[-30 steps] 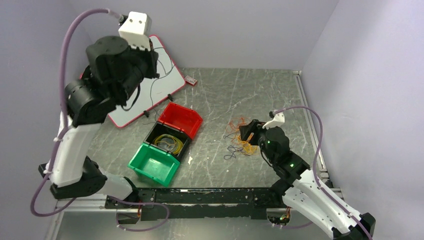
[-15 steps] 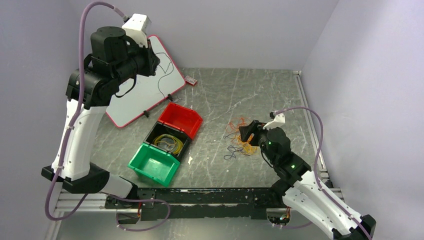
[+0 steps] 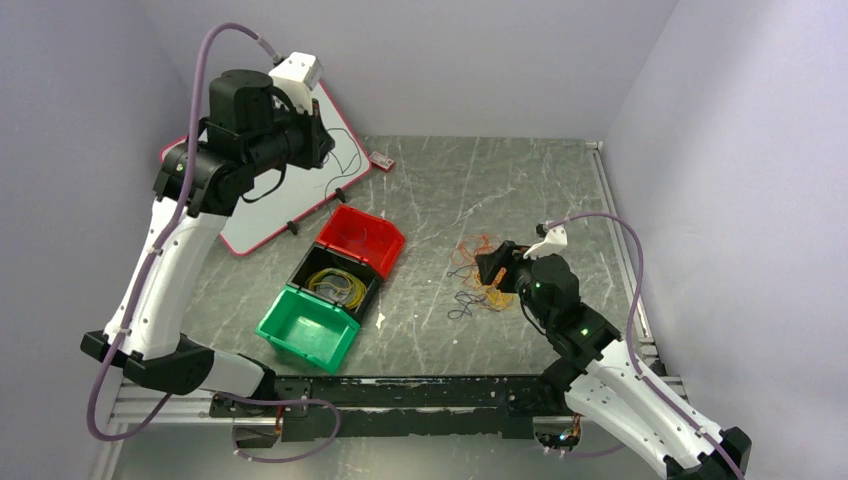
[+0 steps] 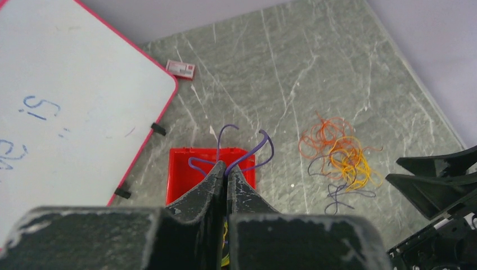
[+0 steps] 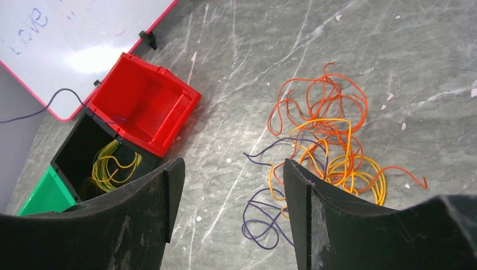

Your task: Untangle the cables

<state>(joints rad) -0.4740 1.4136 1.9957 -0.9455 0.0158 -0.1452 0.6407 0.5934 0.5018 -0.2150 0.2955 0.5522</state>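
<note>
Cables (image 5: 332,152): orange, yellow, purple loops tangled, flat on table (image 5: 422,56); purple strand (image 4: 247,156) pinched in left gripper (image 4: 226,169).

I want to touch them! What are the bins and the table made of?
Bins: probably hard plastic, bright, smooth, slightly shiny, with moulded rims. Table: looks like dark grey stone with pale veins, maybe only a printed sheet.

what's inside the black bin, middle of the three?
A loose coil of yellow cables lies in the black bin. The floor under the coil is covered, so anything beneath cannot be seen.
</note>
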